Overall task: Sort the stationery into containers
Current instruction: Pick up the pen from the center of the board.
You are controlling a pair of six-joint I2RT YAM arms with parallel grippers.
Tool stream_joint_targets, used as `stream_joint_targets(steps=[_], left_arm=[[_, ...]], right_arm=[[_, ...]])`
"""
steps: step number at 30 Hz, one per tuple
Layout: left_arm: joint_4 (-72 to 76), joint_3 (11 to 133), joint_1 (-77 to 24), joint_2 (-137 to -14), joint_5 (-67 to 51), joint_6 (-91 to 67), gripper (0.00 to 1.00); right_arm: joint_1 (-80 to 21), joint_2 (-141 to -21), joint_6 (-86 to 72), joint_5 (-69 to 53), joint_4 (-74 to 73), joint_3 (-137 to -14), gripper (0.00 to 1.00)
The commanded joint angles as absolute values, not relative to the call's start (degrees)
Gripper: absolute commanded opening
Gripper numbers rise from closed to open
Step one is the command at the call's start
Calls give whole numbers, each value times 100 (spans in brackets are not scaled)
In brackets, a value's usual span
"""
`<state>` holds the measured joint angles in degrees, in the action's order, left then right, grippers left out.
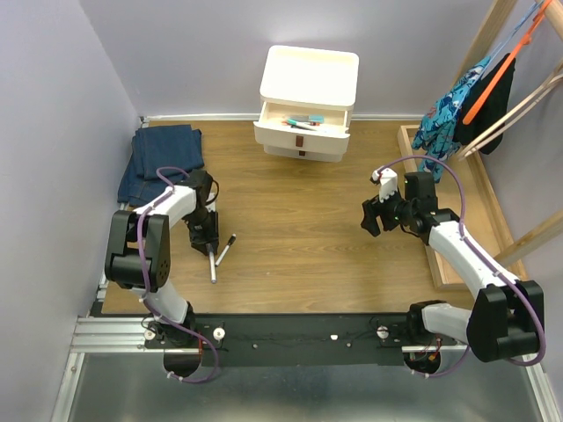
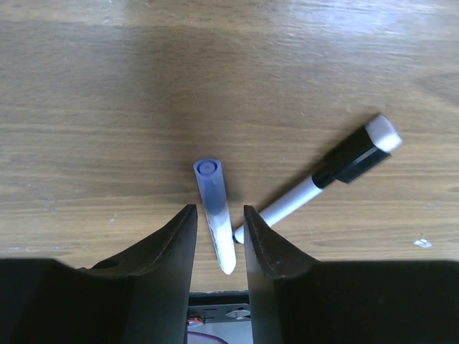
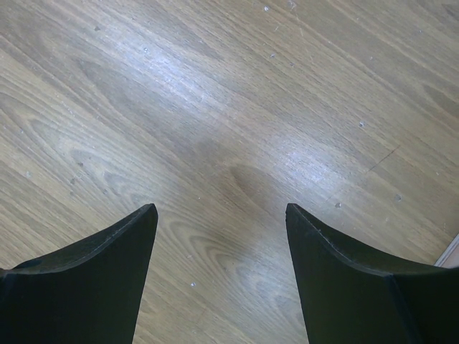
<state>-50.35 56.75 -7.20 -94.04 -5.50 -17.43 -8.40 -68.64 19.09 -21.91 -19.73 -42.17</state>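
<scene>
**Left fingers straddle a pen, with a marker crowding the grip**

Top view: the left gripper (image 1: 206, 236) is low over the wooden table (image 1: 290, 229), left of centre. A slim pen (image 1: 212, 266) runs from it toward the bottom of the frame. A black-capped marker (image 1: 225, 250) lies just beside it, slanting up to the right. At top centre, the cream cabinet (image 1: 308, 97) has its top drawer (image 1: 303, 123) pulled out with a few items already inside. Folded jeans (image 1: 163, 160) lie at upper left. The right gripper (image 1: 380, 215) hangs right of centre, well apart from both pens.

Left wrist view: the two fingers (image 2: 176, 247) stand narrowly apart around the pale tail of the pen, whose bluish cap points toward the top of the frame. A sliver of wood shows on each side, so I judge the pen is not yet clamped. The marker's thin end sits right against the finger on the right of the frame.

Right wrist view: the fingers (image 3: 93, 279) are spread wide over bare wood, holding nothing.

Risks: the finger on the right could catch the marker's tip. That would trap both pens, or flick the marker away as the pen lifts. The grip also sits near the pen's tail, so the heavier capped end may droop or swing. A drooping pen could clip the drawer front on the way in.
</scene>
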Motion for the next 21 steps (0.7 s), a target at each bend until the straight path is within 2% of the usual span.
stream_joint_targets(steps=[1,4,5,8,12,16,21], left_arm=[[-4975,5643,-677,-9668,-624,-1749,40],[-4940,5660,-677,-9756,-483,-1749,37],[-4948,5660,-677,-9782,-501,-1706,29],[-4957,5678,-668,-9765,-711,-1591,15],[-5202,6046,-668,-9554,-800,-1399,11],[-5607,7430,-677,-9396,-852,-906,8],[-5757,9270,-738,-9773,-1431,-615,6]], right_arm=[[-800,-6759,1898,-2153,-2030,-4254,80],[-791,-6768,1916,-2145,-1978,-4263,80],[-800,-6768,1933,-2118,-1951,-4254,80],[-800,-6733,1960,-2101,-1846,-4201,80],[-800,-6715,1995,-2092,-1846,-4219,80],[-800,-6706,2057,-2013,-1846,-4271,80],[-800,-6724,2057,-2074,-1784,-4237,80]])
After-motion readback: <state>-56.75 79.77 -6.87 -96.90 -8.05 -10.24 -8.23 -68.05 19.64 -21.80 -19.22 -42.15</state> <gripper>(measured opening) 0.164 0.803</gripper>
